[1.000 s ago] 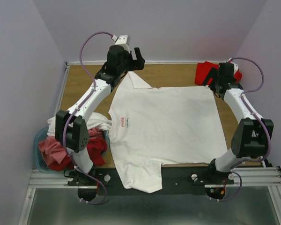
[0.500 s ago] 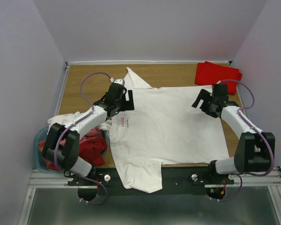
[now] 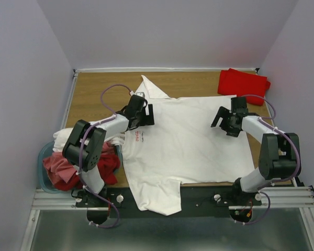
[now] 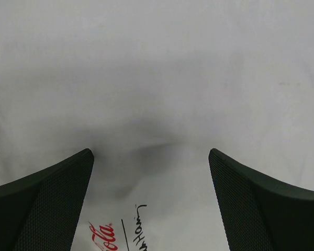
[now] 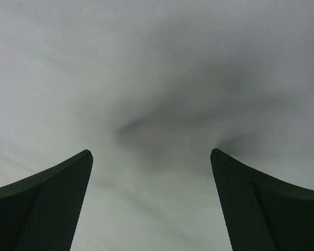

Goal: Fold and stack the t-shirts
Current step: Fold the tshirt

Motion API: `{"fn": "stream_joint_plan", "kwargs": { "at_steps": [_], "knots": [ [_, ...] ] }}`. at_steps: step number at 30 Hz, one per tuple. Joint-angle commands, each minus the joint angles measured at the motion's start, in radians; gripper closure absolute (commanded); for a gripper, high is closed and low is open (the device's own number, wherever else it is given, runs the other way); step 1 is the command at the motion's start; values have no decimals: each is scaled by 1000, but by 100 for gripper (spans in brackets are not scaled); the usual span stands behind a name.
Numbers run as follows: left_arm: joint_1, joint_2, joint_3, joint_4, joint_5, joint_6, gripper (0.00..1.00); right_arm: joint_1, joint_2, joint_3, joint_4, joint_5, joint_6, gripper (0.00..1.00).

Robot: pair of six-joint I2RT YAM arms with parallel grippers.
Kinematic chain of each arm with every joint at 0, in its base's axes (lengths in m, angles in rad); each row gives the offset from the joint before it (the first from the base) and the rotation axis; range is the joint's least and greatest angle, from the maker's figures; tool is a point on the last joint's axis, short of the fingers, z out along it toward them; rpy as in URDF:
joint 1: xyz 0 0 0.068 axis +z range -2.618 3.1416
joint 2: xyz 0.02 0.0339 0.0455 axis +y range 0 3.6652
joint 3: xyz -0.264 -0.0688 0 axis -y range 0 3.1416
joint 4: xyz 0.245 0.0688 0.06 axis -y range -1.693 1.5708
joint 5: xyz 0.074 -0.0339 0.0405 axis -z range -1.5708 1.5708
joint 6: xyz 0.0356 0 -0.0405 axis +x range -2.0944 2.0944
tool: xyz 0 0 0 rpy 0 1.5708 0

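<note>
A spread t-shirt (image 3: 188, 141) lies flat across the middle of the table (image 3: 94, 94). One sleeve reaches toward the far edge, and its near part hangs over the near edge between the two arm bases. A folded t-shirt (image 3: 242, 83) sits in the far right corner, apart from the spread one. On the table's left side, toward the near corner, stands a tub (image 3: 42, 170) with a heap of t-shirts (image 3: 68, 170) in it. The left gripper (image 3: 146, 116) is above the spread t-shirt's left part and the right gripper (image 3: 218, 118) above its right part.
</note>
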Motion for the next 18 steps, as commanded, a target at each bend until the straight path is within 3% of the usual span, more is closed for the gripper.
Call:
{"fn": "stream_joint_plan", "kwargs": {
  "at_steps": [1,18],
  "knots": [
    [-4,68,21,52,45,-30,2,5,41,1,-6,34,14,0],
    [34,310,211,23,49,-12,2,5,233,107,-20,114,84,0]
  ]
}}
